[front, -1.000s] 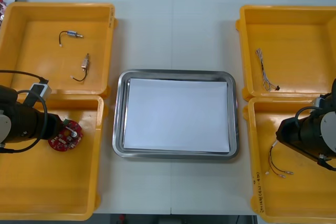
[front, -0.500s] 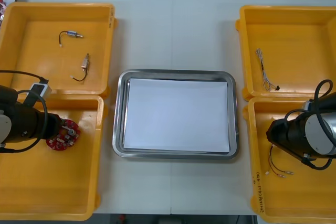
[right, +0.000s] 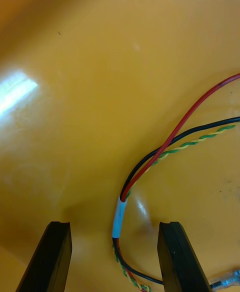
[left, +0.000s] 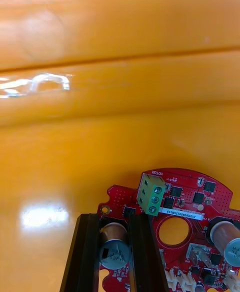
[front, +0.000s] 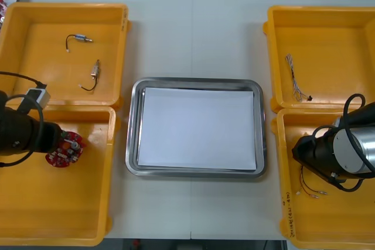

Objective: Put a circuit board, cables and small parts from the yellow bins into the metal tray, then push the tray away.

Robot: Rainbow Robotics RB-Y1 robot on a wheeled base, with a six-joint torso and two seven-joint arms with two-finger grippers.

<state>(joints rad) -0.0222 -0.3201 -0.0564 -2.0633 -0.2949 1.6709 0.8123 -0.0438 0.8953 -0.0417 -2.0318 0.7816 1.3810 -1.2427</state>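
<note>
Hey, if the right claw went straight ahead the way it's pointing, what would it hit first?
Probably the red and yellow cable, lying between the open fingers of the right claw. Right under it is the floor of the near right yellow bin. How far off is unclear.

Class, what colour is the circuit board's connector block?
Green block on the circuit board, clearest in the left wrist view.

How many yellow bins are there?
4. The far left bin holds small metal parts; the near left bin, the left hand shut on a circuit board. The far right bin holds a cable; the near right bin, the open right hand over cables.
</note>
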